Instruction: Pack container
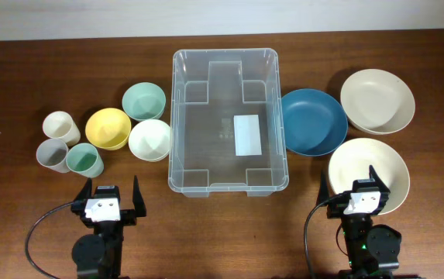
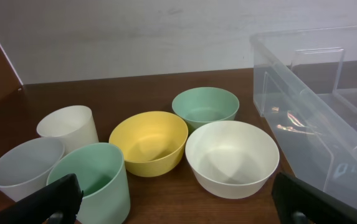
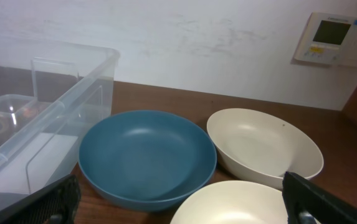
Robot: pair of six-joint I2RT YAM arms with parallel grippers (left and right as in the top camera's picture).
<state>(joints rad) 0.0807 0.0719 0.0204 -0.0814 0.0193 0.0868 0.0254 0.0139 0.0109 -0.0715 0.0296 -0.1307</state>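
Clear container (image 1: 229, 53) centre of table (image 1: 20, 70), L tool (image 1: 111, 184) spread wide, R tool (image 1: 349, 182) same.

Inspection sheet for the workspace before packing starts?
Surface: wooden table.
Job's things: container centre, empty; left of it mint bowl, yellow bowl, white bowl, cream cup, grey cup, green cup; right of it blue bowl, far cream bowl, near cream bowl.
Clutter: nothing seen.
Grippers: left gripper open, empty; right gripper open, empty, by near cream bowl.
Cables: left cable, right cable, black, looped beside arms.
Surroundings: white wall, wall panel at right.
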